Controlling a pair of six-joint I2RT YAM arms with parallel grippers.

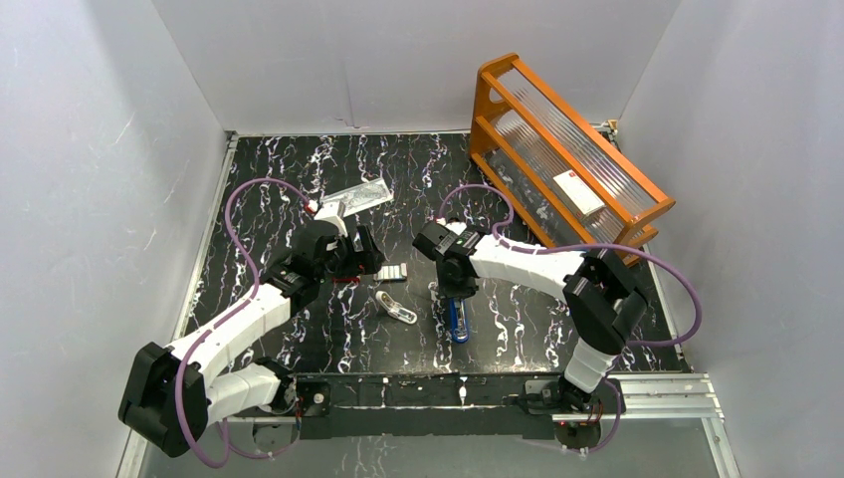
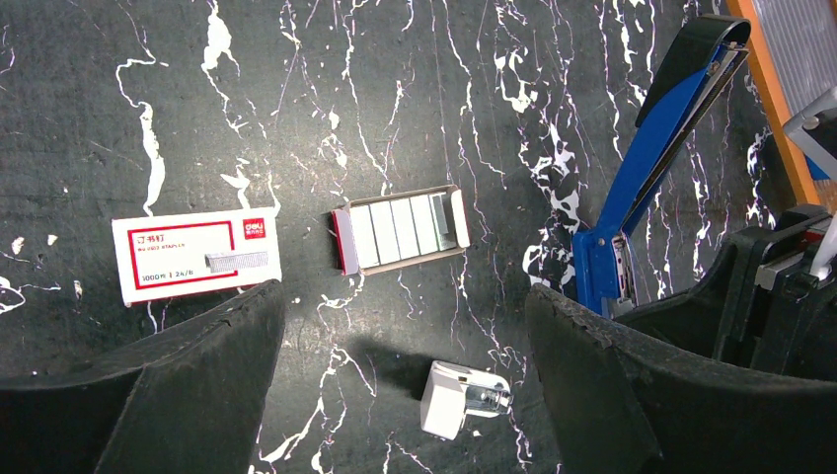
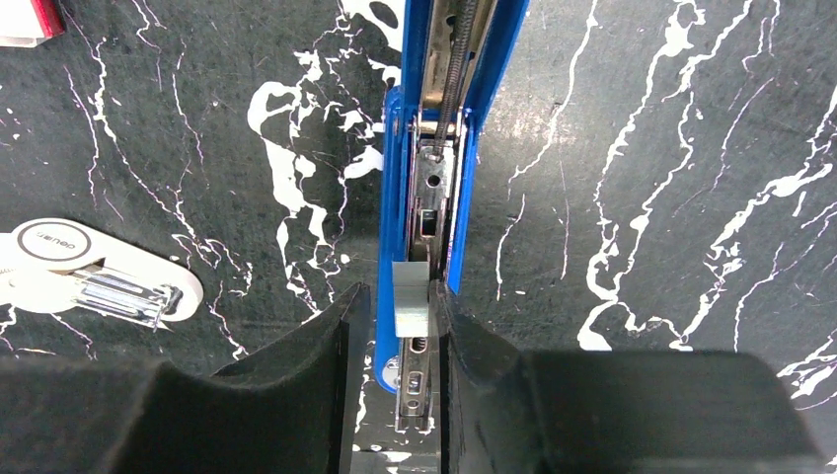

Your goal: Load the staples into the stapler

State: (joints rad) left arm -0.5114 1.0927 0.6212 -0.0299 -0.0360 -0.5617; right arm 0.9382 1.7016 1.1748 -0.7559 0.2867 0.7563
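The blue stapler (image 1: pixel 458 321) lies hinged open on the table, its lid raised in the left wrist view (image 2: pixel 651 158). My right gripper (image 3: pixel 403 306) straddles its silver rail (image 3: pixel 415 380). A short grey strip of staples (image 3: pixel 411 296) sits on the rail between the fingers. It touches the right finger (image 3: pixel 464 346), and a thin gap shows beside the left one, so the jaws stand slightly apart. More staples (image 2: pixel 405 229) lie side by side in a small cardboard tray. My left gripper (image 2: pixel 405 326) is open wide and empty above the table.
A red-and-white staple box (image 2: pixel 195 255) lies left of the tray. A white-silver oblong gadget (image 2: pixel 459 397) lies between the left fingers, below them, and shows in the right wrist view (image 3: pixel 94 272). An orange rack (image 1: pixel 567 149) stands at the back right. A clear plastic bag (image 1: pixel 356 196) lies behind the left gripper.
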